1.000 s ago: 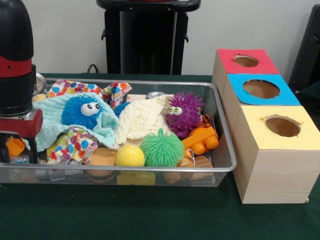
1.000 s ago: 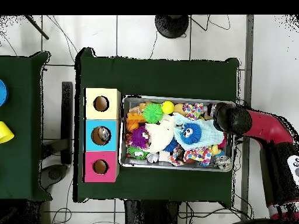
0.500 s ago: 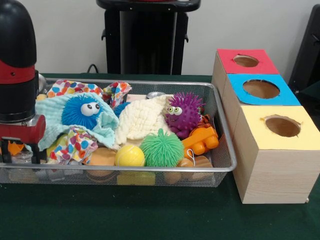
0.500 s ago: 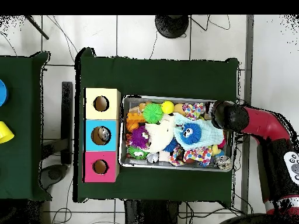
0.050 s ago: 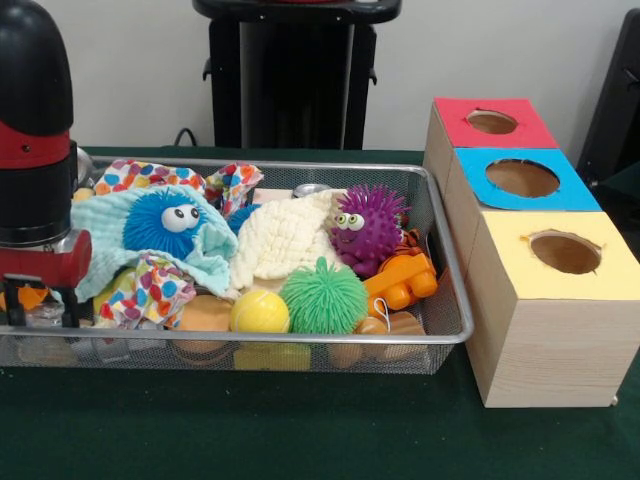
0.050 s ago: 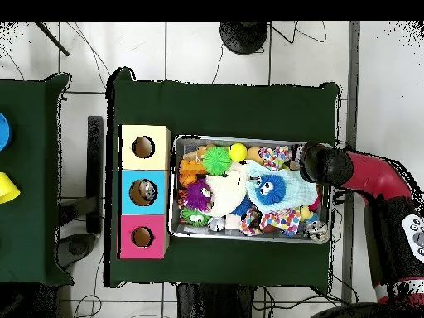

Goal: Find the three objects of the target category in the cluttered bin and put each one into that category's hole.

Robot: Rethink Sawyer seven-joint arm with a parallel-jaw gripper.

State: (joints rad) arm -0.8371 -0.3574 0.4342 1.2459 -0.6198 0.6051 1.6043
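Hand [image 5: 40,305] hangs low at the bin's [image 5: 440,225] left end, probably to dig there; whether it is spread or pinching I cannot tell. Soft toys and cloths fill the bin; three boxes with holes [image 5: 565,252] wait just right.

Red and black arm [image 5: 35,150] at the left edge of the front frame: rounded glossy black cap on top, red band beneath, then a black cylindrical section, then a red collar with a thin silver ring above it. Below the collar, thin dark prongs of the tool [image 5: 40,308], too hidden behind the mesh to read further. In the overhead frame, at the right side: black rounded end, then a curved red link running toward the lower right, then a black segment with a small white round marking near the right edge and a red-and-white patch at the bottom right.
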